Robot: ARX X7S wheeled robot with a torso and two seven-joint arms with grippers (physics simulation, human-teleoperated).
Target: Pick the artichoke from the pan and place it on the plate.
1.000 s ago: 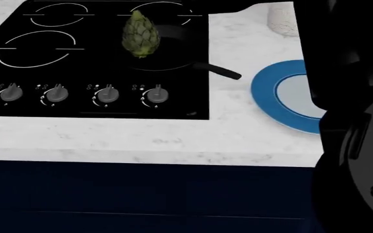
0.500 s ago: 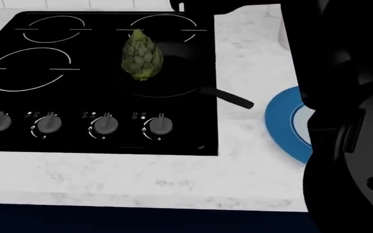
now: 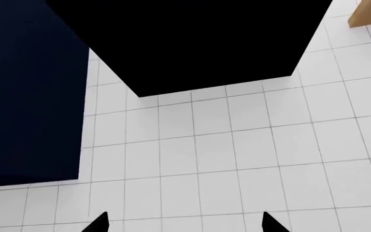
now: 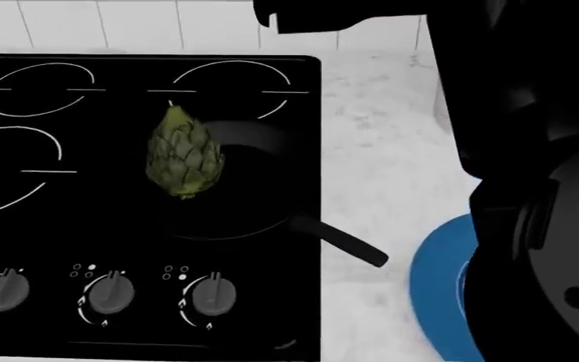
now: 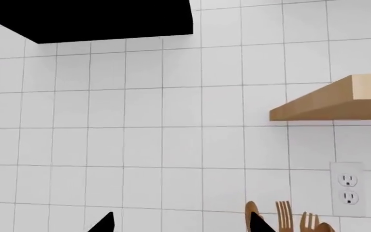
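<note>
1 artichoke (image 4: pixel 183 161), 1 pan (image 4: pixel 244 200)

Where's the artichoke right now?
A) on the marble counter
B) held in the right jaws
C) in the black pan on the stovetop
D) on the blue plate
C: the artichoke sits in the pan on the stovetop, while the plate lies off to the robot's right on the counter with nothing seen on its visible part.

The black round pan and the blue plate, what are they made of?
The round matte black frying pan looks like dark coated metal: dull, no shine. The blue-rimmed plate looks like glazed ceramic, smooth and evenly bright, though in a render plastic can't be ruled out.
</note>
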